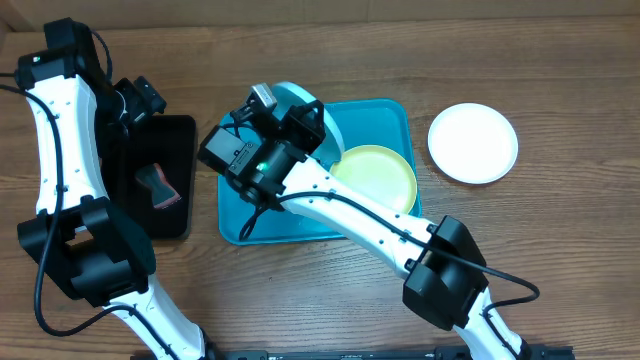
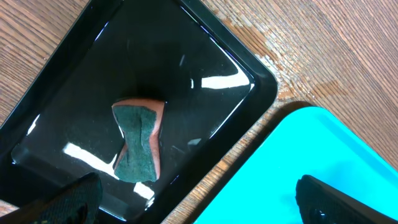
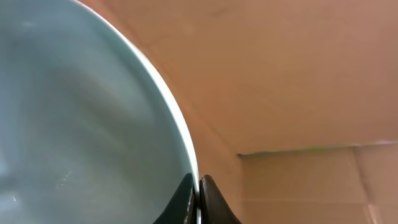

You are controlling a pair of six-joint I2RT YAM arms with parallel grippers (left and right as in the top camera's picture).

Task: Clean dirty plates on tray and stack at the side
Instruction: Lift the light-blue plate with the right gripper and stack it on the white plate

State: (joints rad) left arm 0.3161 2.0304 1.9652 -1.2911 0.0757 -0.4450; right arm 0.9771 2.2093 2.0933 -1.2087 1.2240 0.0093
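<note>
Presently, the pale blue plate (image 3: 81, 124) is gripped by its rim in the clenched right claw (image 3: 199, 186) above the turquoise tray (image 1: 380, 110), while the sponge (image 2: 140, 143) is seen ahead of the released left claw (image 2: 199, 199), its long axis crossing the finger line.

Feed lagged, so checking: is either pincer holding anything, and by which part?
The right pincer grips the pale blue round plastic plate by its rim; the left pincer is open, holding nothing.

Desk (image 1: 320, 305): brown wood, plainly grained.
Left: black tray (image 1: 176, 138).
Centre: turquoise tray (image 1: 385, 120), just beside it.
Right: white plate (image 1: 473, 143), lying apart.
</note>
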